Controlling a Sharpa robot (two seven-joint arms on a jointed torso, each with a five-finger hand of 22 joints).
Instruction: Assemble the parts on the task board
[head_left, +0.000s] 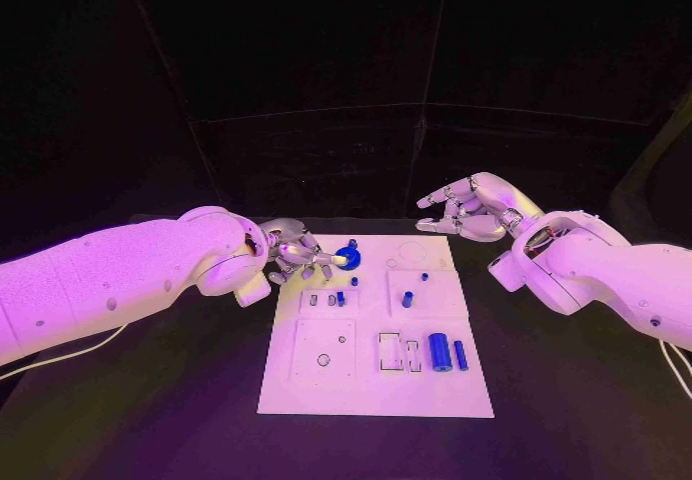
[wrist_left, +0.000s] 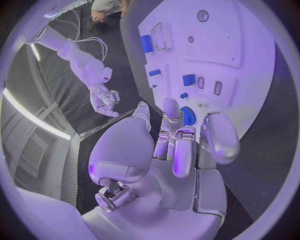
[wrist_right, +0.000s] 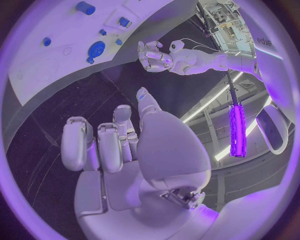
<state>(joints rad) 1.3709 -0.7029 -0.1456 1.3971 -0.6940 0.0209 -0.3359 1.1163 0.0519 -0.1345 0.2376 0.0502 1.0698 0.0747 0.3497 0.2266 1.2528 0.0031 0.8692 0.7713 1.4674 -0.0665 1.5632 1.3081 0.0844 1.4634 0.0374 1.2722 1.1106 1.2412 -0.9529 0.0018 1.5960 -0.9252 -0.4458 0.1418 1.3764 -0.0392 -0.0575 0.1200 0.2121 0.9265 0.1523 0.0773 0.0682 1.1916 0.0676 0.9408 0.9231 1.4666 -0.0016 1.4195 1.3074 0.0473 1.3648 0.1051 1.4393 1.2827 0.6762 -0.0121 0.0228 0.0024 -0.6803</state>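
Observation:
The white task board (head_left: 372, 385) lies in the middle of the black table. A round blue part (head_left: 348, 257) sits near the board's far left corner, also seen as a blue disc (wrist_left: 187, 116) in the left wrist view. My left hand (head_left: 296, 255) hovers just left of it with fingers (wrist_left: 171, 109) apart and close to the disc, holding nothing. A large blue cylinder (head_left: 440, 352) and a thin blue pin (head_left: 460, 354) lie at the board's right side. Small blue parts (head_left: 408, 298) stand mid-board. My right hand (head_left: 469, 210) hangs beyond the board's far right corner, fingers loosely bent and empty.
The board carries several empty recesses, including a square panel (head_left: 325, 348) with a round hole at its left and slots (head_left: 389, 350) beside the cylinder. Black table (head_left: 159, 400) surrounds the board on all sides. A cable (head_left: 58, 355) trails under my left arm.

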